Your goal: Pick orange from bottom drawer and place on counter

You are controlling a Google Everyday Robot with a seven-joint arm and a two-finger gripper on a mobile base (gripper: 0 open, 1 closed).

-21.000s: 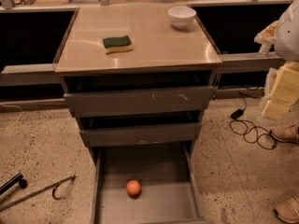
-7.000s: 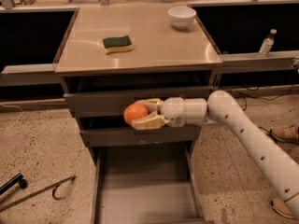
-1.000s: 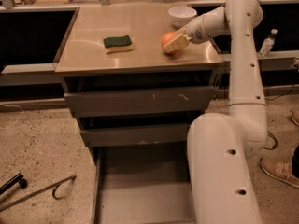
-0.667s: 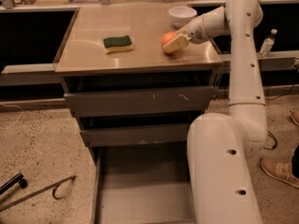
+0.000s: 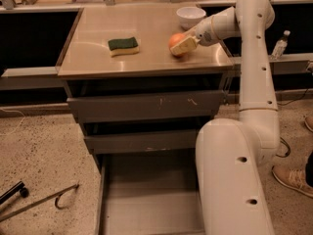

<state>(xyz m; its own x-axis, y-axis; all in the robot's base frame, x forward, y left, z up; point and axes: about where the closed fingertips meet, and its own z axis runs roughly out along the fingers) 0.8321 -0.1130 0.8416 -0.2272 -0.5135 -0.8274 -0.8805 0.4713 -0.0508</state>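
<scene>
The orange (image 5: 174, 40) is at the right side of the beige counter (image 5: 146, 18), down at its surface, inside my open gripper (image 5: 178, 45). The gripper reaches in from the right and is open around the orange, with one cream finger (image 5: 186, 45) across its front. I cannot tell whether the orange touches the counter. The bottom drawer (image 5: 146, 199) is pulled open below, and its grey floor is bare. My arm's white body hides the drawer's right part.
A green-and-yellow sponge (image 5: 123, 45) lies on the counter's left half. A white bowl (image 5: 190, 16) stands just behind the gripper. A plastic bottle (image 5: 279, 45) stands on a ledge at the right. A metal hook tool (image 5: 41, 202) lies on the floor at left, and a person's shoe (image 5: 292, 178) at right.
Over the whole span the orange went from the bottom drawer up to the counter in my gripper. In the last second it has hardly moved.
</scene>
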